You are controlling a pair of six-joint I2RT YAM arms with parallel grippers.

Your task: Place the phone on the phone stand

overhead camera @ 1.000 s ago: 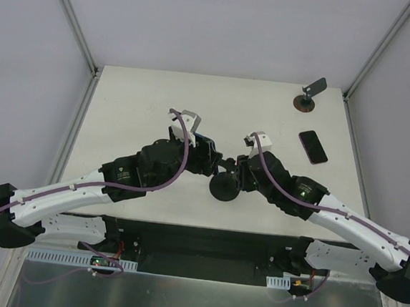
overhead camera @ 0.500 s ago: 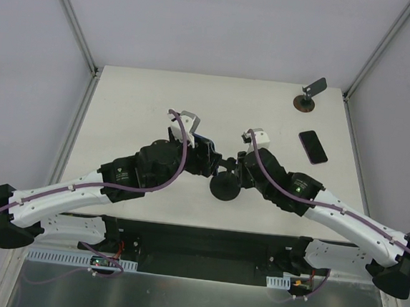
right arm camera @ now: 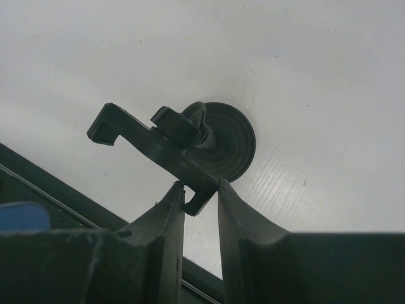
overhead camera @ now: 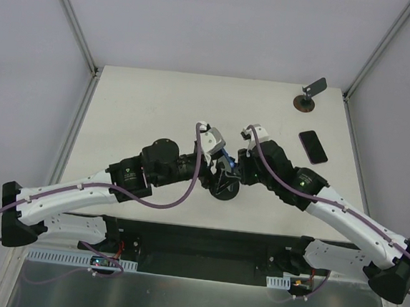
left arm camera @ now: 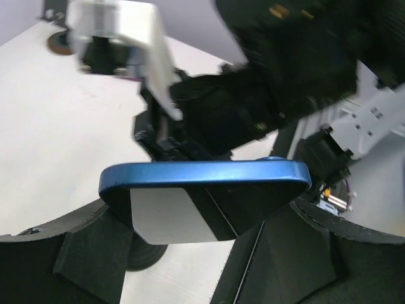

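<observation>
The phone (left arm camera: 202, 178), black with a blue edge and a glossy screen, is clamped between my left gripper's (left arm camera: 202, 218) fingers. In the top view it (overhead camera: 225, 157) hangs just above the phone stand (overhead camera: 224, 191), with the left gripper (overhead camera: 218, 153) beside it. The all-black stand stands near the table's front middle. In the right wrist view its round disc base (right arm camera: 233, 144) and clamp head (right arm camera: 149, 140) show. My right gripper (right arm camera: 201, 190) is shut on the lower end of the clamp head. In the top view it (overhead camera: 235, 173) sits just right of the stand.
A black phone with a reddish rim (overhead camera: 312, 146) lies at the right. A brown-based stand with a grey plate (overhead camera: 309, 95) stands at the back right corner. The table's front edge (overhead camera: 206, 227) is close in front of the stand. Both arms crowd the front middle.
My left gripper has turned and moved right with the phone, from left of the stand to just above it. My right gripper has shut on the stand.
</observation>
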